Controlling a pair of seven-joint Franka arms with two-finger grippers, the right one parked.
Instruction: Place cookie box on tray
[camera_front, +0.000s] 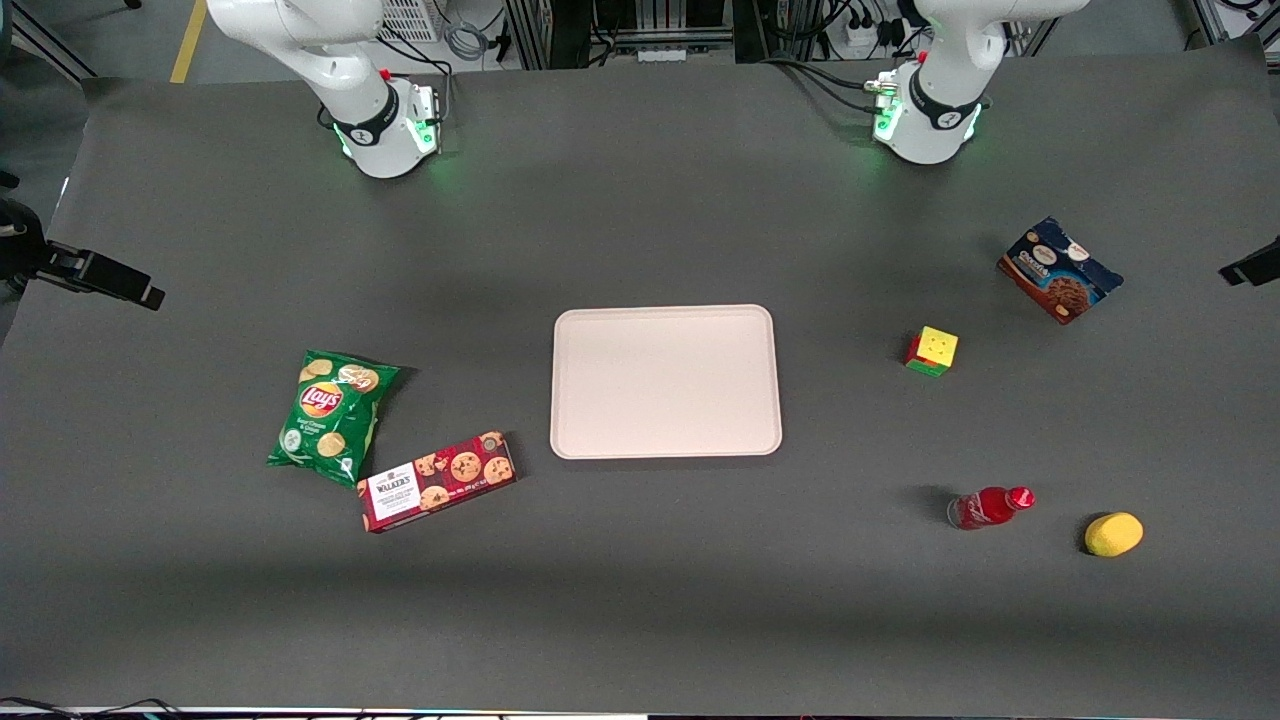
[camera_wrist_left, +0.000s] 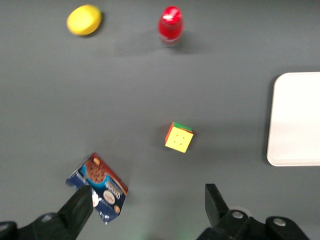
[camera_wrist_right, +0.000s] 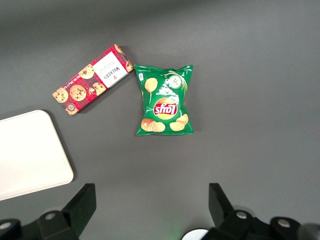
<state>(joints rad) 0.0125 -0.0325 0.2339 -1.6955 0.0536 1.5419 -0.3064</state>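
Tool (camera_wrist_left: 147, 207): I see it spread wide, holding nothing, high above the counter (camera_front: 640, 560). Cookie box (camera_front: 1058, 270): on counter near my working arm's base, well apart from tray (camera_front: 665, 381).

We saw even overhead light on the matte table (camera_front: 640, 600), with soft shadows beside each object. The left wrist view was slightly blurred; the gripper (camera_wrist_left: 150, 212) fingers, spread wide, looked dark and soft-edged.

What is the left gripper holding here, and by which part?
Nothing. The gripper is open, above the table, with the cookie box lying unheld beside one finger.
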